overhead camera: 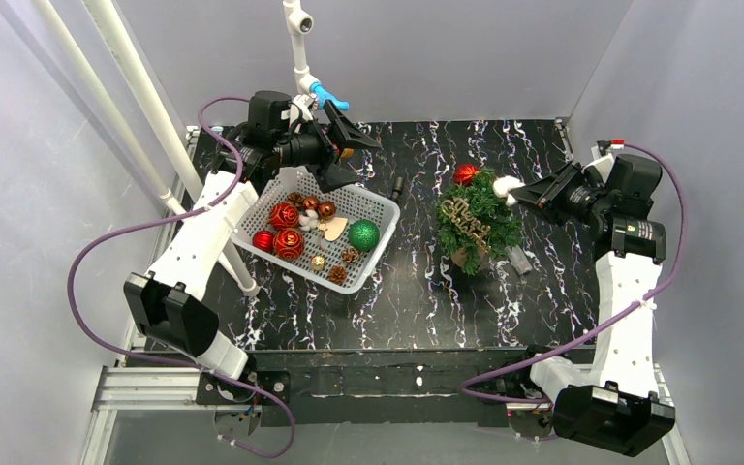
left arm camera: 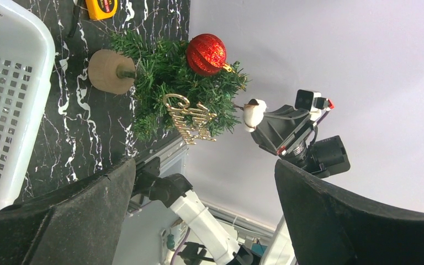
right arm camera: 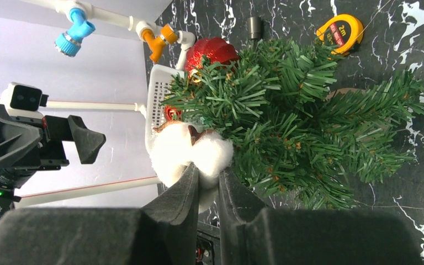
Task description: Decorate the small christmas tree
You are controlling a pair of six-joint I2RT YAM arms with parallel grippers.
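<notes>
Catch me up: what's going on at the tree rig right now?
The right arm's fingers are shut on a white cotton ornament, held at the upper branches of the small christmas tree, which already carries a red glitter ball and a gold script sign. The left arm's fingers are open and empty, raised by the far rim of the white basket, where more ornaments lie.

Black tabletop [overhead camera: 417, 291] with white marble veining, carrying several things.
A white mesh basket [overhead camera: 358, 201] sits on the left half, turned at an angle to the table edges. The small christmas tree [overhead camera: 480, 228] stands upright on its round brown base on the right half, apart from the basket. A small dark cylinder [overhead camera: 397, 184] lies between them, towards the far edge. A yellow tape measure [right arm camera: 339, 33] lies flat just past the tree's branch tips.
</notes>
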